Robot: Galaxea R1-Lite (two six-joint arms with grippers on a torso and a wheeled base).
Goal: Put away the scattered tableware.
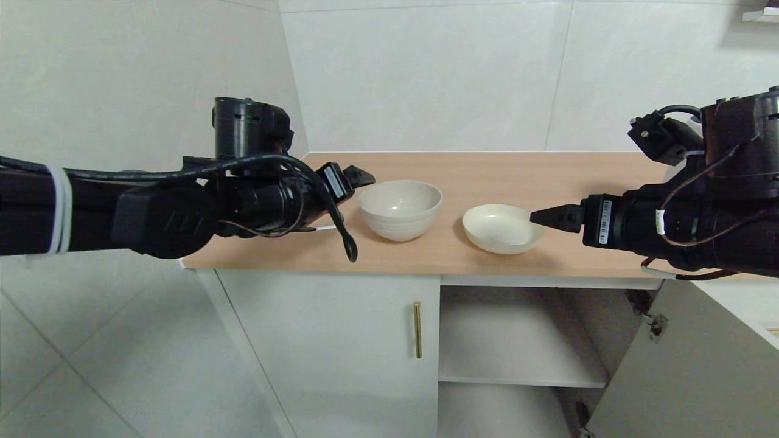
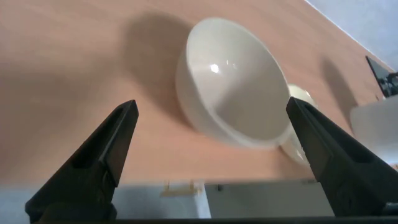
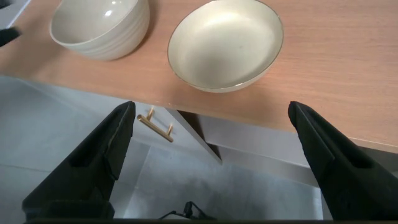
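Two pieces of tableware stand on the wooden countertop (image 1: 475, 170). A deep white ribbed bowl (image 1: 400, 208) (image 2: 230, 87) (image 3: 99, 25) sits left of a shallow cream bowl (image 1: 504, 228) (image 3: 227, 43). My left gripper (image 1: 360, 177) (image 2: 211, 162) hovers just left of the deep bowl, open and holding nothing. At the shallow bowl's right rim, in front of the counter edge, my right gripper (image 1: 543, 217) (image 3: 211, 162) is open and holds nothing.
Under the counter is a white cabinet. Its left door with a gold handle (image 1: 417, 329) (image 3: 155, 124) is closed. The right door (image 1: 669, 365) is swung open, showing a bare shelf (image 1: 517, 353). Tiled walls close off the back and left.
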